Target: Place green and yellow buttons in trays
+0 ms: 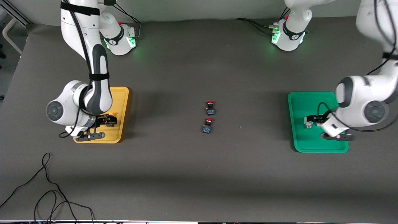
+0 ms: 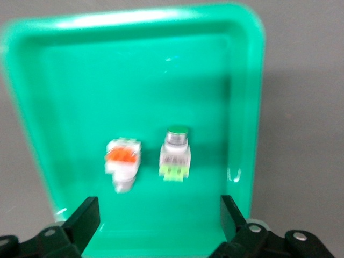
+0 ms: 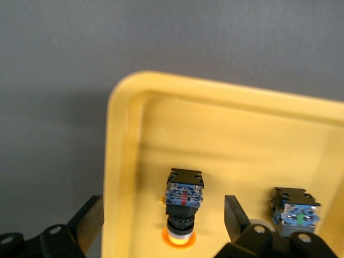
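**Both Grippers Open Over Their Trays**

While the right gripper (image 1: 107,121) hangs low over the yellow tray (image 1: 122,102) at the right arm's end of the table, its fingers (image 3: 88,217) stand spread apart, gripping nothing. Between them, in the right wrist view, a yellow-capped button (image 3: 183,207) lies on the tray floor, and a second black-blue button (image 3: 294,211) lies just beside it, also in the tray.

At the left arm's end, the left gripper (image 1: 315,119) sits over the green tray (image 1: 298,102), its fingers (image 2: 86,217) likewise wide open and empty. Two white-bodied buttons rest side by side in that tray, apart from each other: one with an orange face (image 2: 122,161), one with a green cap (image 2: 176,153).

Two red-capped buttons (image 1: 210,107) lie on the dark table (image 1: 199,174) midway between the trays, one nearer the front camera than the other
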Motion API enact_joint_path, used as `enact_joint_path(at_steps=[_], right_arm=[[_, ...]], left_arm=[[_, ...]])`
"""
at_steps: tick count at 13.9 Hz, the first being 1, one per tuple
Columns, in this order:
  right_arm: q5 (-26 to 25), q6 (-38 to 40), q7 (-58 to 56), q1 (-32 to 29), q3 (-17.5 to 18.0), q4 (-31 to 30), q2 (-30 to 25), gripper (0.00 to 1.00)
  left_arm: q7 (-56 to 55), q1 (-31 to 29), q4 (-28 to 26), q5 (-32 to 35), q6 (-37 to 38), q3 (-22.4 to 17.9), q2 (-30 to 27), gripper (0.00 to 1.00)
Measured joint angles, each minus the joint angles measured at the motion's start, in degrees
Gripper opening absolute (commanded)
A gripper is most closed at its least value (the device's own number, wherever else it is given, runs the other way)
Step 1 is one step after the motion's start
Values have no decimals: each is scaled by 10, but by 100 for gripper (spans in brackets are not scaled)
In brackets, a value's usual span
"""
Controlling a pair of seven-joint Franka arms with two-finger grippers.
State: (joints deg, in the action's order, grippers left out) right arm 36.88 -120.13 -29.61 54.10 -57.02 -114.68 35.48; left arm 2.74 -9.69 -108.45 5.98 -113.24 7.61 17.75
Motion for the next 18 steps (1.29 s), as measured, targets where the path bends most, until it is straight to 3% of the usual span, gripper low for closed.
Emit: enact_joint_path(at_steps=[4, 7, 10, 13, 15, 18], right_arm=[[-53, 134, 47, 2, -37, 103, -13, 99], [-80, 237, 82, 3, -56, 186, -17, 99], [-114, 327, 121, 4, -67, 267, -24, 100], [-159, 356, 160, 11, -65, 306, -59, 100], [-210, 358, 181, 7, -39, 308, -100, 100], [-280, 359, 219, -43, 49, 307, -171, 99]], left_arm=[[0, 1, 143, -1, 223, 13, -82, 100], [0, 1, 249, -1, 350, 22, -99, 100], [0, 1, 284, -2, 387, 26, -101, 99], [0, 2, 284, -3, 394, 36, -100, 98], [-2, 6, 284, -3, 399, 45, -100, 98], [-4, 12, 282, -3, 407, 52, -101, 98]])
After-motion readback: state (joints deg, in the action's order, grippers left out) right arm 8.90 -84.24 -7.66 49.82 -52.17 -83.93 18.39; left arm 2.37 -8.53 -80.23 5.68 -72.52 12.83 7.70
